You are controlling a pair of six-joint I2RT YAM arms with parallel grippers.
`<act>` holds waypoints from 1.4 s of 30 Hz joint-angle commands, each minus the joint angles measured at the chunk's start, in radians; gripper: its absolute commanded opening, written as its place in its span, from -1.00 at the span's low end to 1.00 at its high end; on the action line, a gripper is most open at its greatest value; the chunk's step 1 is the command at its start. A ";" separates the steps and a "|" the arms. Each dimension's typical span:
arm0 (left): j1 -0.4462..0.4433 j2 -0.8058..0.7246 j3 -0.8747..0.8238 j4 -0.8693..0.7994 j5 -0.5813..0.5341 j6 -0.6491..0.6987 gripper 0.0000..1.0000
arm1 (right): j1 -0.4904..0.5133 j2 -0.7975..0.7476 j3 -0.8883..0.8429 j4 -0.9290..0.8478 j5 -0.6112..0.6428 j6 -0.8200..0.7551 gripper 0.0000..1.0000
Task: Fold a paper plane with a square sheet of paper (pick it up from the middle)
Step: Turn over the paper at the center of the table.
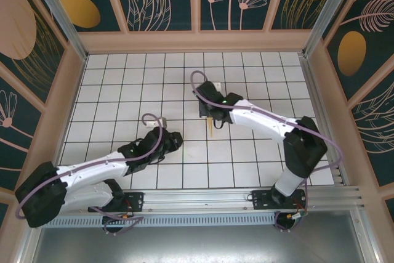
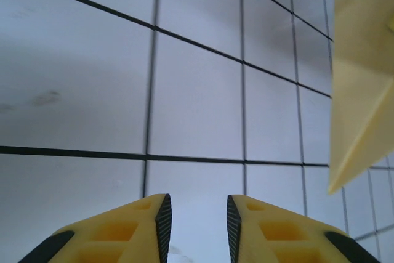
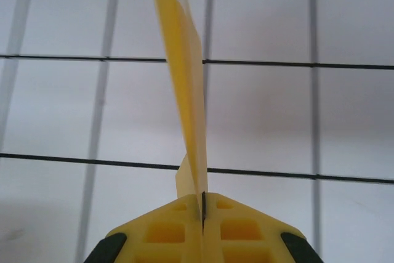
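Observation:
The square sheet of paper stands folded into a narrow yellow-orange paper plane (image 1: pixel 210 129). My right gripper (image 1: pixel 209 117) is shut on it near the middle of the table. In the right wrist view the paper plane (image 3: pixel 184 78) rises edge-on from between the shut fingertips of the right gripper (image 3: pixel 202 204), above the tiles. My left gripper (image 1: pixel 175 140) is lower left of it, apart from it. In the left wrist view the left gripper (image 2: pixel 198 220) is open with only bare tile between its fingers. The paper plane's pointed tip (image 2: pixel 360 103) hangs at the right edge of that view.
The table is a white tiled grid (image 1: pixel 123 84) with black lines. Patterned walls (image 1: pixel 197 4) enclose it at the back and sides. A metal rail (image 1: pixel 203 198) with the arm bases runs along the near edge.

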 commanded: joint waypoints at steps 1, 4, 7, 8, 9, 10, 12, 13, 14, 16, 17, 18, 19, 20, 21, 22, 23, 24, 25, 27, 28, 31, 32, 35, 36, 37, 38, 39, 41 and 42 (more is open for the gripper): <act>0.019 -0.083 -0.040 -0.083 -0.130 -0.029 -0.29 | 0.048 0.128 0.067 -0.327 0.262 0.036 -0.89; 0.033 -0.181 -0.075 -0.135 -0.219 -0.072 -0.09 | 0.102 0.237 0.150 -0.389 0.275 0.076 -0.88; 0.042 -0.296 -0.119 -0.155 -0.288 -0.088 -0.02 | 0.141 0.352 0.237 -0.445 0.267 0.120 -0.85; 0.045 -0.331 -0.128 -0.174 -0.311 -0.096 0.00 | 0.155 0.392 0.267 -0.459 0.267 0.137 -0.82; 0.046 -0.365 -0.136 -0.187 -0.331 -0.096 0.01 | 0.168 0.428 0.293 -0.466 0.257 0.142 -0.80; 0.048 -0.389 -0.143 -0.191 -0.339 -0.093 0.01 | 0.178 0.457 0.314 -0.463 0.240 0.142 -0.77; 0.049 -0.424 -0.147 -0.205 -0.343 -0.090 0.02 | 0.198 0.508 0.358 -0.447 0.191 0.135 -0.66; 0.051 -0.431 -0.145 -0.213 -0.340 -0.090 0.02 | 0.205 0.524 0.373 -0.435 0.165 0.129 -0.61; 0.050 -0.433 -0.142 -0.215 -0.332 -0.087 0.02 | 0.213 0.535 0.391 -0.429 0.139 0.127 -0.54; 0.051 -0.429 -0.130 -0.219 -0.316 -0.076 0.03 | 0.218 0.521 0.401 -0.382 0.068 0.104 -0.25; 0.050 -0.425 -0.126 -0.225 -0.309 -0.077 0.04 | 0.222 0.497 0.399 -0.344 0.021 0.089 -0.13; 0.051 -0.423 -0.124 -0.227 -0.301 -0.076 0.04 | 0.224 0.457 0.385 -0.300 -0.017 0.076 -0.01; 0.051 -0.424 -0.124 -0.226 -0.296 -0.076 0.04 | 0.226 0.415 0.364 -0.252 -0.048 0.068 0.10; 0.050 -0.422 -0.129 -0.221 -0.289 -0.077 0.04 | 0.225 0.357 0.329 -0.186 -0.110 0.052 0.23; 0.051 -0.420 -0.135 -0.211 -0.284 -0.075 0.05 | 0.223 0.297 0.278 -0.112 -0.165 0.037 0.45; 0.051 -0.418 -0.141 -0.200 -0.280 -0.075 0.05 | 0.217 0.246 0.236 -0.062 -0.205 0.033 0.58; 0.051 -0.410 -0.147 -0.186 -0.275 -0.072 0.06 | 0.206 0.191 0.182 -0.012 -0.242 0.032 0.64; 0.051 -0.400 -0.154 -0.165 -0.268 -0.072 0.07 | 0.192 0.136 0.128 0.032 -0.277 0.032 0.67; 0.050 -0.385 -0.157 -0.138 -0.261 -0.070 0.07 | 0.175 0.080 0.070 0.071 -0.302 0.035 0.67; 0.051 -0.340 -0.159 -0.077 -0.247 -0.068 0.08 | 0.131 -0.040 -0.057 0.171 -0.376 0.038 0.67; 0.051 -0.307 -0.154 -0.055 -0.237 -0.068 0.08 | 0.097 -0.105 -0.139 0.245 -0.447 0.044 0.67; 0.050 -0.207 -0.135 -0.001 -0.215 -0.091 0.09 | -0.019 -0.266 -0.354 0.466 -0.696 0.080 0.64; 0.051 -0.178 -0.130 0.025 -0.201 -0.095 0.10 | -0.049 -0.301 -0.404 0.500 -0.728 0.089 0.62; 0.051 -0.089 -0.104 0.088 -0.140 -0.107 0.12 | -0.150 -0.358 -0.510 0.541 -0.776 0.091 0.37; 0.050 -0.058 -0.097 0.110 -0.123 -0.105 0.13 | -0.186 -0.357 -0.536 0.560 -0.816 0.090 0.16; 0.050 -0.030 -0.089 0.124 -0.111 -0.107 0.14 | -0.219 -0.351 -0.558 0.584 -0.870 0.092 -0.01; 0.050 -0.009 -0.078 0.133 -0.103 -0.106 0.14 | -0.241 -0.345 -0.573 0.607 -0.915 0.094 -0.18; 0.050 0.017 -0.064 0.143 -0.094 -0.103 0.14 | -0.256 -0.336 -0.587 0.632 -0.951 0.096 -0.28; 0.050 0.061 -0.029 0.143 -0.080 -0.101 0.14 | -0.268 -0.316 -0.594 0.657 -0.987 0.094 -0.44; 0.050 0.081 -0.011 0.138 -0.072 -0.101 0.14 | -0.268 -0.298 -0.588 0.663 -1.005 0.090 -0.49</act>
